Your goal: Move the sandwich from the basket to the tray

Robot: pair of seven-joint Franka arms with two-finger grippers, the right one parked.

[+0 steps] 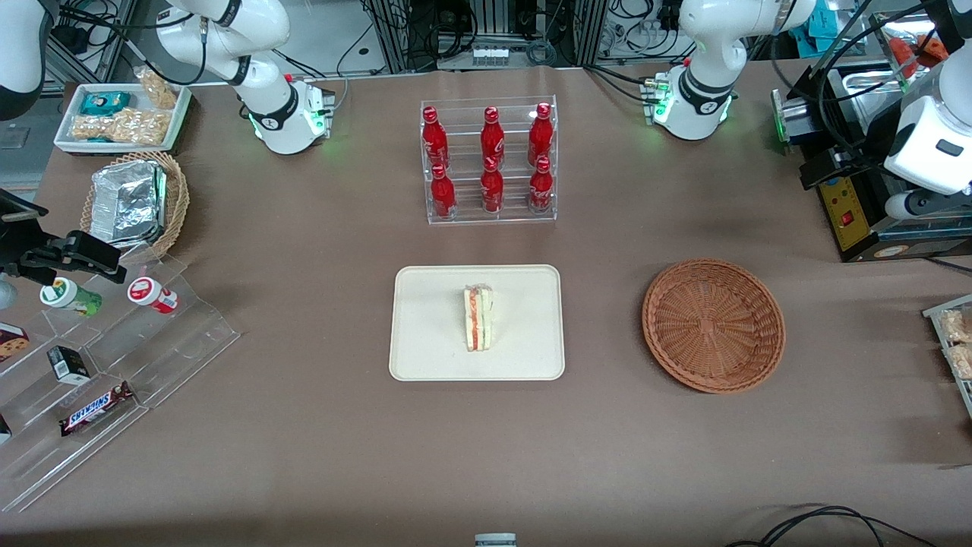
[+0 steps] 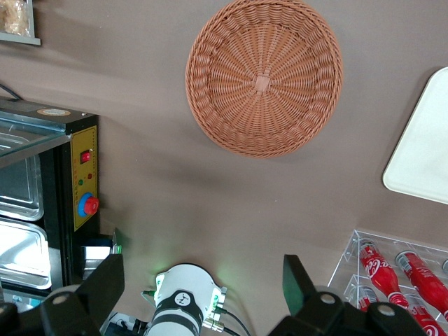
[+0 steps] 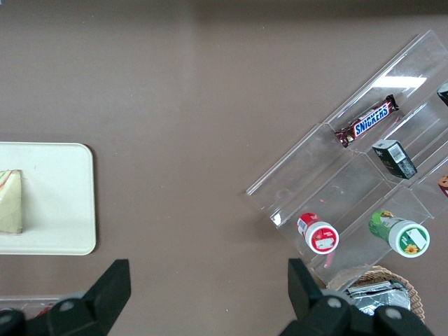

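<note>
The sandwich [image 1: 478, 317], a white wedge with red and green layers, lies on the cream tray [image 1: 425, 349], near its middle. It also shows at the edge of the right wrist view as sandwich [image 3: 10, 201] on tray [image 3: 63, 210]. The reddish-brown basket [image 1: 714, 325] sits beside the tray, toward the working arm's end, with nothing in it. My left gripper [image 2: 201, 280] hangs high over the table, open and holding nothing. It is near the black appliance and farther from the front camera than the basket [image 2: 264, 75]. A corner of the tray [image 2: 423, 154] shows in the left wrist view.
A clear rack of red bottles [image 1: 490, 159] stands farther from the front camera than the tray. A black and metal appliance [image 1: 858, 213] is at the working arm's end. Toward the parked arm's end are a tan foil basket [image 1: 137, 201] and acrylic snack steps [image 1: 99, 357].
</note>
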